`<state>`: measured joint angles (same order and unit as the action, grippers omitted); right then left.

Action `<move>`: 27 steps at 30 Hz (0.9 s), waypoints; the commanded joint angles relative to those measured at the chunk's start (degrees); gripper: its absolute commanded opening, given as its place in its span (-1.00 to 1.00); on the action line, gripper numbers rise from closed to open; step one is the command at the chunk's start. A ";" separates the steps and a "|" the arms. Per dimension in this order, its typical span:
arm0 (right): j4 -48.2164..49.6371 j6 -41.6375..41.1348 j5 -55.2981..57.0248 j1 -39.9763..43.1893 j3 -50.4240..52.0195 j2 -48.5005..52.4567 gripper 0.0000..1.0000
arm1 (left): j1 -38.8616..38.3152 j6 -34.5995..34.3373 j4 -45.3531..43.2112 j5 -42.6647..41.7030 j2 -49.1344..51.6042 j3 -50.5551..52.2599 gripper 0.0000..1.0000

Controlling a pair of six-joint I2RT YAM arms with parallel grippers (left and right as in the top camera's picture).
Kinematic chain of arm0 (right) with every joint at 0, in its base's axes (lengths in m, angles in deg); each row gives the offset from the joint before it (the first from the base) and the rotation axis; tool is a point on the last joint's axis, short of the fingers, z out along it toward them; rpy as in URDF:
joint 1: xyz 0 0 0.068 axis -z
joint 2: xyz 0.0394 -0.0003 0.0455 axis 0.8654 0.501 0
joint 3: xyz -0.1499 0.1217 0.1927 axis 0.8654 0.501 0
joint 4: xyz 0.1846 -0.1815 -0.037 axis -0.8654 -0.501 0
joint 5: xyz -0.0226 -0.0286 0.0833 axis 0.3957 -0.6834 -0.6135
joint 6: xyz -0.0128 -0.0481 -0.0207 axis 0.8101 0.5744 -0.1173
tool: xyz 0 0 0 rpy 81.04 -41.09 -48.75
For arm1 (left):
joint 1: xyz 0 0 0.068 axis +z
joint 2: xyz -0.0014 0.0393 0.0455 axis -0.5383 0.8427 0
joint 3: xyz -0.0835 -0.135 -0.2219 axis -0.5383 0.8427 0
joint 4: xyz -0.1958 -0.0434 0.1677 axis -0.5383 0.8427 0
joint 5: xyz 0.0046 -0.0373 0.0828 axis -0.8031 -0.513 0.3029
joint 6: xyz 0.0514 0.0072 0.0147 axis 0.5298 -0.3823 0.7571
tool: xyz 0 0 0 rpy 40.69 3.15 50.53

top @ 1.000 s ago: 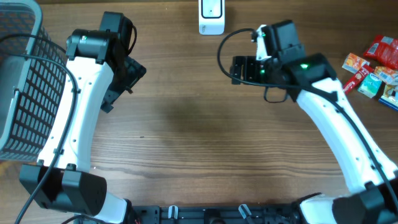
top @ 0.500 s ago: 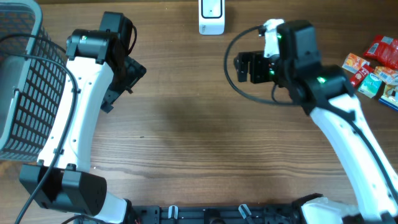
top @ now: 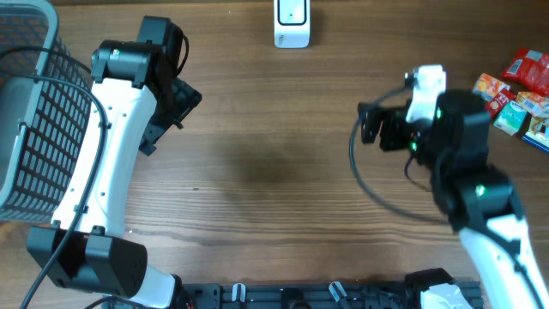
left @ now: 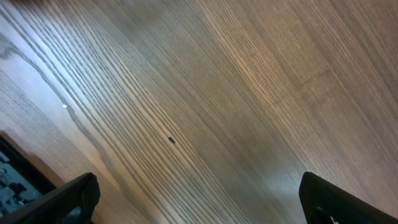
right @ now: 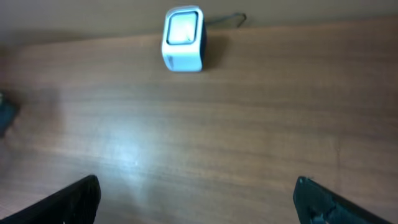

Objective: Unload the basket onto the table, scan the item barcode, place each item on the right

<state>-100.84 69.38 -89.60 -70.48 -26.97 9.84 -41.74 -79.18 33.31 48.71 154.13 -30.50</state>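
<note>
Brown wood-grain table [top: 257, 172], with a wide stretch of bare plank across the middle and front, between the two arms. At the far edge, centre, a white barcode scanner [top: 292, 23], upright, pale window turned toward the right wrist view, thin cord [right: 227, 18] trailing off behind it along the back edge. At the right edge, a cluster of small snack packets [top: 519, 94], red, orange and blue, lying flat and overlapping, partly cut off by the frame. At the left edge, a grey wire basket [top: 26, 112], running past the corner of the picture, its wall just beside the left arm's white link. Left pincer [left: 199, 202] wide open and gripping nothing, only two dark fingertips at the bottom corners of its wrist view, bare wood grain between them; from above, parked left of centre, near the basket and well apart from the scanner. Right pincer [right: 196, 199] likewise spread wide with nothing in it, pointed toward the scanner across open wood; from above, right of centre, near the packets but not touching them, black cable loop [top: 377, 193] swinging out beside the wrist. Dark rail [top: 283, 296] along the near edge, between the arms' bases.
</note>
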 commanded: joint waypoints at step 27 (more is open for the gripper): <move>19.26 -3.45 -1.40 5.92 46.95 -51.32 1.00 | 0.00 0.48 0.02 0.33 -0.83 -0.70 1.00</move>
<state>-81.82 66.82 -90.43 -64.86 16.98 -37.85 -41.74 -79.18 33.31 48.69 154.13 -30.50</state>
